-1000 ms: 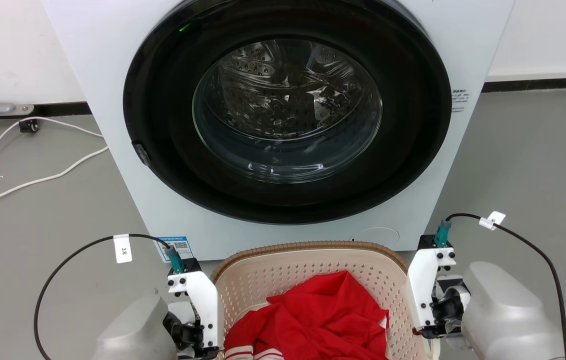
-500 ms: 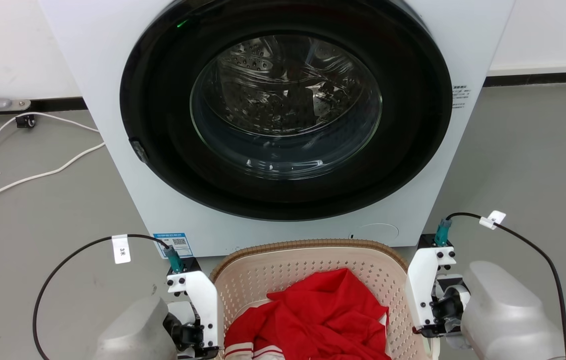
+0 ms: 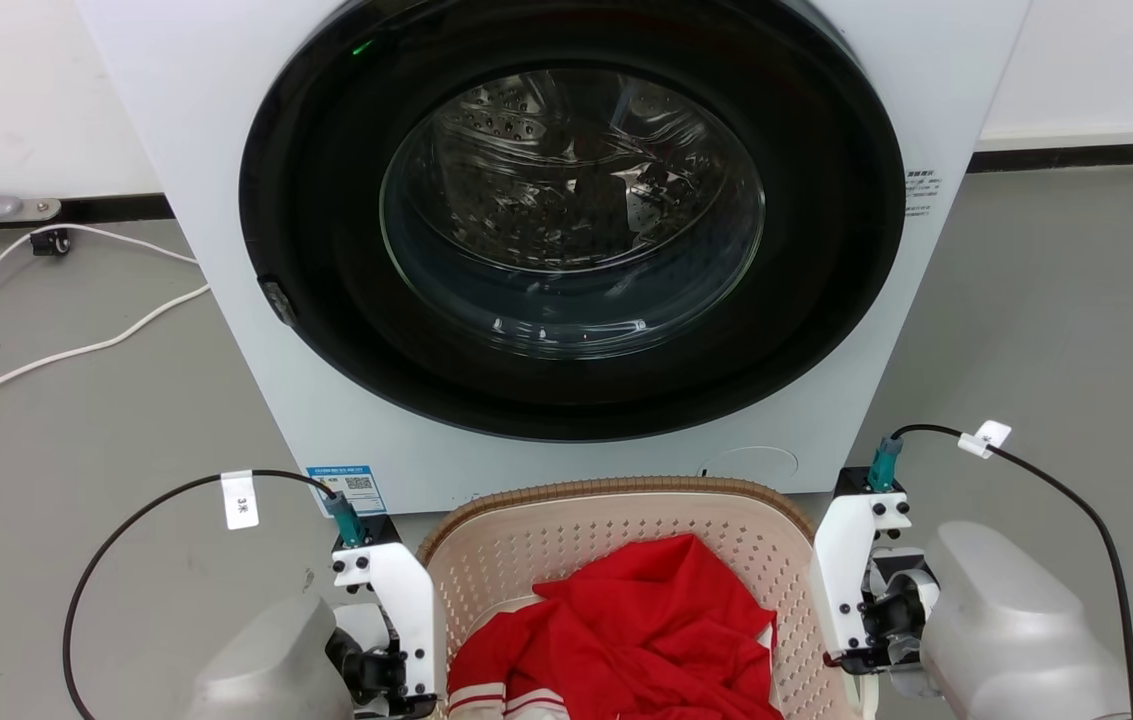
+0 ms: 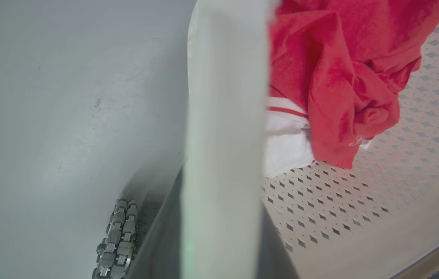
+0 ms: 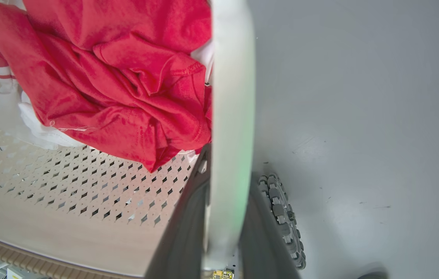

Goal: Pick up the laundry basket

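The cream laundry basket (image 3: 576,545) with its brown woven rim sits at the bottom centre of the head view, just before the washer, and a red garment (image 3: 646,630) lies in it. In the left wrist view my left gripper (image 4: 221,236) is shut on the basket's white side handle (image 4: 223,116), beside the perforated wall (image 4: 339,201). Over in the right wrist view my right gripper (image 5: 223,221) is shut on the other white handle (image 5: 231,116). The dark fingers flank each handle closely.
A white front-loading washer (image 3: 226,150) with a closed round glass door (image 3: 571,215) stands right behind the basket. White cables (image 3: 56,360) trail over the grey floor at the left. My base's roller wheels (image 4: 116,240) (image 5: 281,217) show below the handles.
The whole head picture shifted slightly a second ago, so the camera moved. Both grippers keep their hold on the handles, and the basket rim sits about as high as before.
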Motion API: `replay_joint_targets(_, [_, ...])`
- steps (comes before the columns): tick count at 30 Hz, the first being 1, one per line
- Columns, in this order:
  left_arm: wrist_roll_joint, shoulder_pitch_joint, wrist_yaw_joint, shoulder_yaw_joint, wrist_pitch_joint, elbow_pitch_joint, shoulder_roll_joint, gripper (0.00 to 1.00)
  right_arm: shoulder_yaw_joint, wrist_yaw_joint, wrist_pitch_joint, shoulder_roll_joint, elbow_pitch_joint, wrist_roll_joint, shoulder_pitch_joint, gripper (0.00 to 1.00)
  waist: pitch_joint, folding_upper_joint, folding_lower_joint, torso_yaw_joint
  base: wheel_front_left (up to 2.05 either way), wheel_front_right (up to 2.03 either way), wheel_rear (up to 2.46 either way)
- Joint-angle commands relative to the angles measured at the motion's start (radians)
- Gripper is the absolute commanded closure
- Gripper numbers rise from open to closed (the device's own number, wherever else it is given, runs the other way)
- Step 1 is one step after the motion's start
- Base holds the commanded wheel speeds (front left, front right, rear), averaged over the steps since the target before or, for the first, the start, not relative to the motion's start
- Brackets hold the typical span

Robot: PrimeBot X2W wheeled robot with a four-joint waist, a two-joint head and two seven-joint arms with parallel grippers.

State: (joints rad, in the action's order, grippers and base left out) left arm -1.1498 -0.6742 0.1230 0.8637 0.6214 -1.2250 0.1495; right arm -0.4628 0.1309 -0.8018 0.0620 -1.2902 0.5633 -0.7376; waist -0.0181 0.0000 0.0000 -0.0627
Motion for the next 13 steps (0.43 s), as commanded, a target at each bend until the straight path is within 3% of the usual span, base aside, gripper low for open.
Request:
replay_joint_targets(1, [-0.009, 0.004, 0.013, 0.000, -0.006, 0.006, -0.006, 1.00, 0.001, 0.000, -0.001, -0.007, 0.002, -0.006, 0.000, 1.00, -0.001, 0.0000, 0.0000, 0.000, 0.00, 0.00, 0.00])
replay_joint_targets(13, [-0.019, 0.001, 0.013, 0.008, -0.012, -0.001, -0.005, 1.00, 0.009, 0.000, -0.004, -0.012, 0.002, -0.011, 0.000, 1.00, -0.001, 0.0000, 0.0000, -0.001, 0.00, 0.00, 0.00])
